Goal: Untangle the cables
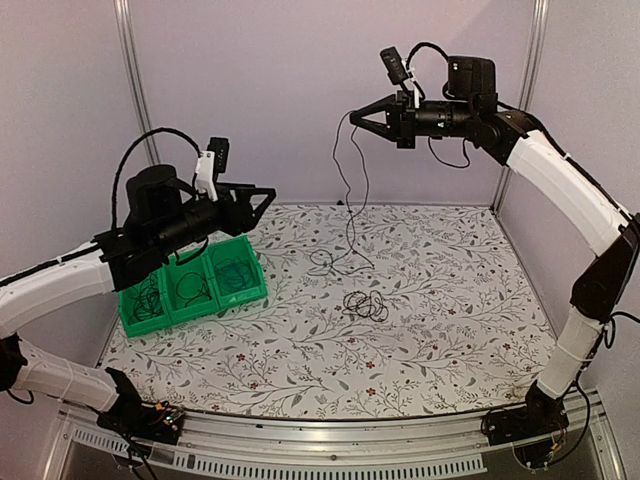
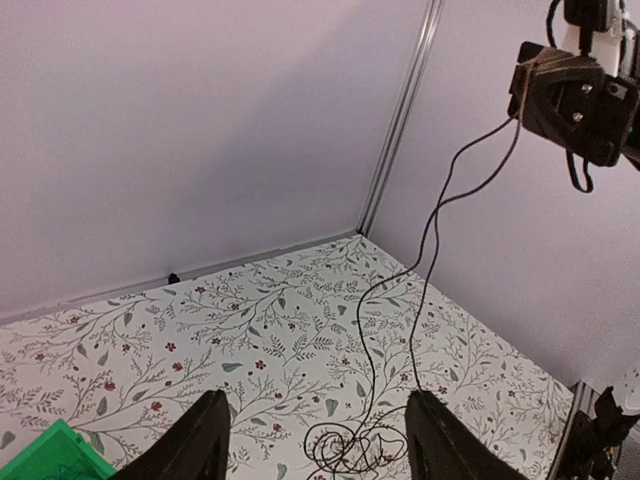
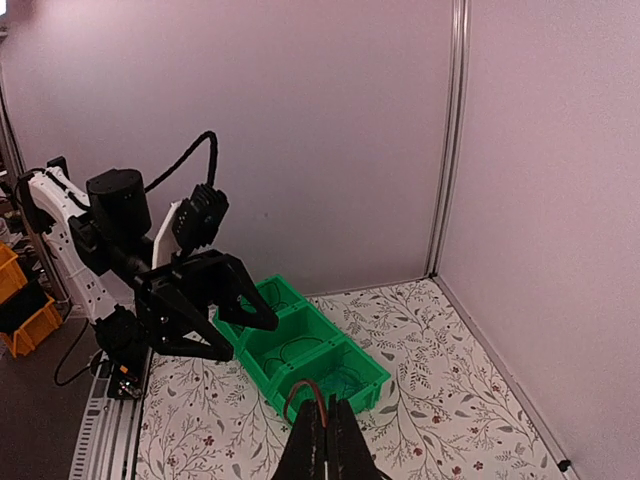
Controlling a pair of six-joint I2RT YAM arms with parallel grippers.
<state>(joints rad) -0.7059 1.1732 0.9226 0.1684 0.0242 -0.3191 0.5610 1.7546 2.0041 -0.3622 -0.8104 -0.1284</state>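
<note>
Cable [image 1: 347, 210] in mid-air: we see the right pincer [image 1: 358, 117], raised high toward the far edge of the counter [image 1: 450, 330], clamped together on this thin black strand, which dangles to loose loops [image 1: 328, 262] near the counter's middle. A second tangle [image 1: 365, 303] lies just beside them. The left pincer [image 1: 262, 200] hangs empty, jaws apart, near the green bin [image 1: 195, 312] at the left edge, where more cables [image 1: 150, 298] lie coiled.

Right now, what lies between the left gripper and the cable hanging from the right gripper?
Nothing: the top external view shows only empty air between the left gripper and the hanging cable.
</note>
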